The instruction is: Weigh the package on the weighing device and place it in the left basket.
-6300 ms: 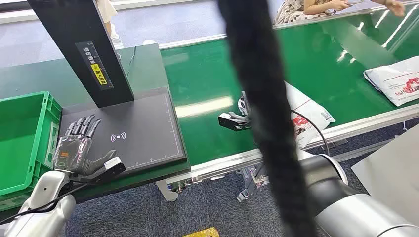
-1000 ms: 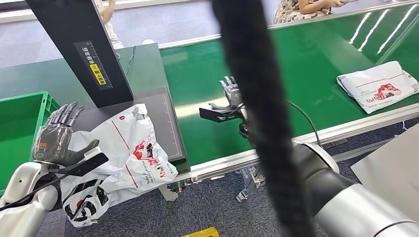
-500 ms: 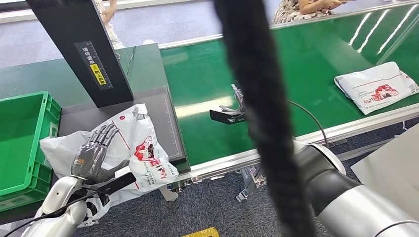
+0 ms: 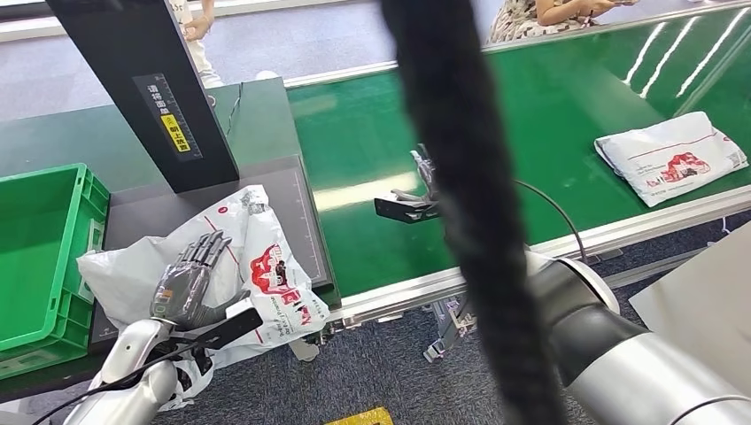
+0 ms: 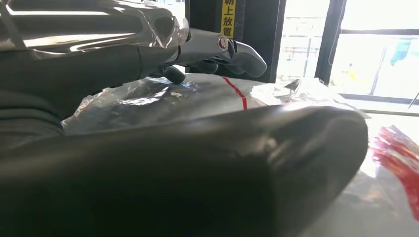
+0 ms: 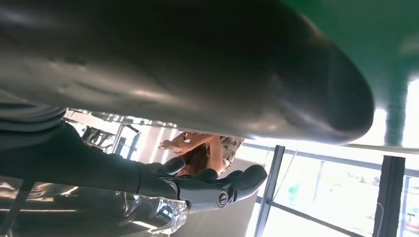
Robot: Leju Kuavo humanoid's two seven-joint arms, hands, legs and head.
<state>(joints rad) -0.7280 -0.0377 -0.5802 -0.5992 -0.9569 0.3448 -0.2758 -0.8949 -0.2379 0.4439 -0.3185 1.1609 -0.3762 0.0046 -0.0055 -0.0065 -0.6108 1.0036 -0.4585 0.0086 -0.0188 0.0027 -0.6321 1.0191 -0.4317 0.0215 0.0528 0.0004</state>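
The left hand [image 4: 189,282] is, fingers curled, on the white package [image 4: 257,266] lying on the black weighing device [image 4: 292,204], starting to grasp it. The right hand [image 4: 423,181] hovers open above the green belt [image 4: 549,115]. One green basket [image 4: 40,239], unfilled; a second package [image 4: 671,156] lies on the belt
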